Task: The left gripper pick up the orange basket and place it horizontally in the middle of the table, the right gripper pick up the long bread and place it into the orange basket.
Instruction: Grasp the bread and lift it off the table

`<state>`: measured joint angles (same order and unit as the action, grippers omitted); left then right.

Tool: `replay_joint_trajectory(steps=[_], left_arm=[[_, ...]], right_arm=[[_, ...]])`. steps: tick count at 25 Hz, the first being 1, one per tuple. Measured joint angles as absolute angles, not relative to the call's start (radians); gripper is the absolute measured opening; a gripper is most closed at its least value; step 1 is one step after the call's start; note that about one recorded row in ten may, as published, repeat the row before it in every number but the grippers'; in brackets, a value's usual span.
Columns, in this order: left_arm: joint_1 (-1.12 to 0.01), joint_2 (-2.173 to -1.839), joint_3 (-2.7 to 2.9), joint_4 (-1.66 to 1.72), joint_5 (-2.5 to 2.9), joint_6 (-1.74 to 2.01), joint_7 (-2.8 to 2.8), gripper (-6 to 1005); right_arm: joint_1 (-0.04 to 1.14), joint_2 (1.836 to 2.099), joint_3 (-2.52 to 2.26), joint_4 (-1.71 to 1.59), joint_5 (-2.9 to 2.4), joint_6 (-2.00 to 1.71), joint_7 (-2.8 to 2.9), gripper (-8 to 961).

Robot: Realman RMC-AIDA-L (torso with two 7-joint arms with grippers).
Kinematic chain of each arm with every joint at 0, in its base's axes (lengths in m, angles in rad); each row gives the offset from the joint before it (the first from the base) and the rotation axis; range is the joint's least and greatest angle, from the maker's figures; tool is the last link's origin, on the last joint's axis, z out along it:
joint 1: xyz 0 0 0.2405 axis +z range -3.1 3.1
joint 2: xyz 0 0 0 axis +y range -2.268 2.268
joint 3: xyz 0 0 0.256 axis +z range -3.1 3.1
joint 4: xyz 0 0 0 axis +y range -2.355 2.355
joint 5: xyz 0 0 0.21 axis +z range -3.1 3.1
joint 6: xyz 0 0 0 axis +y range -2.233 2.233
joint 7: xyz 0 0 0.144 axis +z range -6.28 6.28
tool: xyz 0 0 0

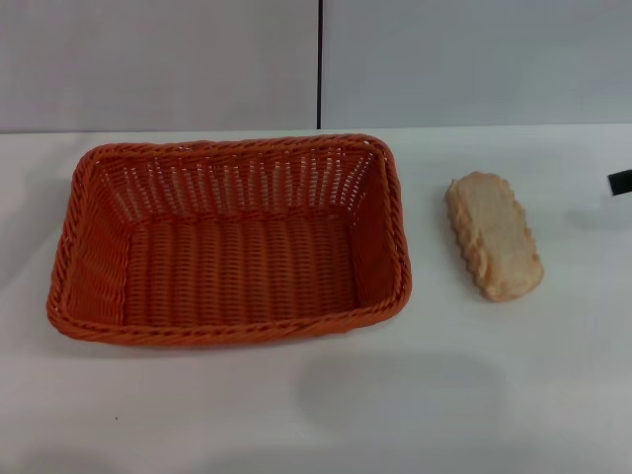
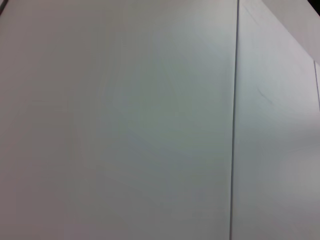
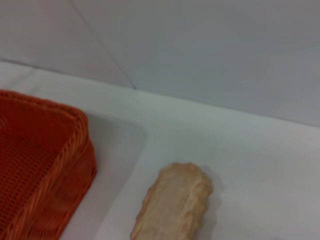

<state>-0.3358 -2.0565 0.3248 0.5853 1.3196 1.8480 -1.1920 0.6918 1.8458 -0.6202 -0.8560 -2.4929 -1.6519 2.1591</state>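
Observation:
The orange basket (image 1: 227, 332) rests on the white table (image 1: 415, 405), left of centre, with its long side across the head view and nothing inside it. To its right lies the long bread (image 1: 493, 235), pale flat face up, a hand's width clear of the basket. At the right border of the head view a small black sliver of the right gripper (image 1: 620, 182) shows, beyond the bread. The right wrist view looks down on the bread (image 3: 175, 202) and a corner of the basket (image 3: 75, 150). The left gripper is out of view; its wrist camera sees only wall panels.
A grey wall (image 1: 158, 59) with a vertical dark seam (image 1: 319, 59) stands behind the table's far edge. White tabletop stretches in front of the basket and around the bread.

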Motion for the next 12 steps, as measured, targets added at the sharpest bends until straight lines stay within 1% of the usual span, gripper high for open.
replay_joint_trajectory(steps=[8, 10, 11, 12], left_arm=[[-0.334, -2.057, 0.335, 0.540, 1.321, 1.852, -1.179, 750], [-0.334, -2.057, 0.342, 0.535, 1.322, 1.852, -1.172, 750], [-0.334, -2.057, 0.346, 0.534, 1.322, 1.852, -1.169, 750], [-0.334, -2.057, 0.346, 0.534, 1.322, 1.852, -1.169, 750]], right_arm=[[0.723, 1.873, -0.678, -0.792, -2.496, -1.563, 2.164, 691], [0.729, 1.882, -0.691, -0.774, -2.496, -1.541, 2.165, 691], [0.736, 1.891, -0.706, -0.758, -2.497, -1.520, 2.165, 691], [0.736, 1.891, -0.706, -0.758, -2.497, -1.520, 2.165, 690]])
